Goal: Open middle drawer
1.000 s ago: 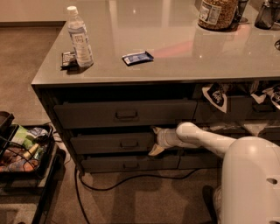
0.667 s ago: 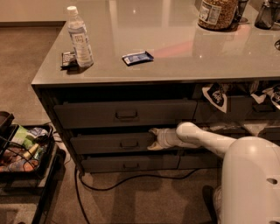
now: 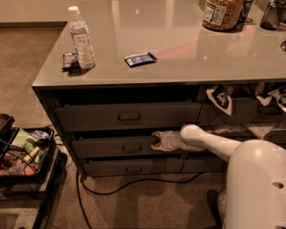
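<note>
Camera view: the gripper (image 3: 155, 140) is being held at about the same spot along the cabinet as a second ago, close to the handle (image 3: 132, 147) of the middle drawer (image 3: 100, 147); nothing is being shifted. The pincer is being held parted and empty, just right of that handle, at the drawer front and not around the loop. The middle drawer is being kept between the top drawer (image 3: 89, 118) and the bottom drawer (image 3: 103, 168); whether it is out at all cannot be told. A miss is being risked: if the grip is being closed short of the loop, it is likely to slide off the flat front, and an angled pull could bind the drawer. The glossy grey countertop (image 3: 201, 58) is being occupied by a water bottle (image 3: 82, 38), a blue packet (image 3: 140, 59) and a jar (image 3: 222, 13). A cable (image 3: 134, 183) is being trailed over brown carpet, near a loaded cart (image 3: 22, 154).
</note>
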Robot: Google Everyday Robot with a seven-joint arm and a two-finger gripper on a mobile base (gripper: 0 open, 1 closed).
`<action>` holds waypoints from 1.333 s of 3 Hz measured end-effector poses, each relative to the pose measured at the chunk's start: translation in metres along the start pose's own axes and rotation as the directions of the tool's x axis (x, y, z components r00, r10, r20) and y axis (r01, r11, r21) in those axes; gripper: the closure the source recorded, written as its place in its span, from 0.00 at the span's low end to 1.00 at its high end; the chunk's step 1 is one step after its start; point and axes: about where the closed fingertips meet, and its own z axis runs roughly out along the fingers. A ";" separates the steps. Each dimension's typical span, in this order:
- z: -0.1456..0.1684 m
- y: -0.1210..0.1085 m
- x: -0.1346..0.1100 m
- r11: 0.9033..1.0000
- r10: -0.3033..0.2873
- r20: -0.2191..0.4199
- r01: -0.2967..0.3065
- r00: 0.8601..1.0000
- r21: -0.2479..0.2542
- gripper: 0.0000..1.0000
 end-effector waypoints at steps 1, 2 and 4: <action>0.000 0.000 0.000 1.000 0.000 0.000 0.000 1.000 0.000 1.00; -0.001 0.007 -0.004 1.000 0.000 0.004 0.000 1.000 -0.022 1.00; -0.005 0.011 -0.006 0.999 -0.002 0.013 0.002 1.000 -0.040 1.00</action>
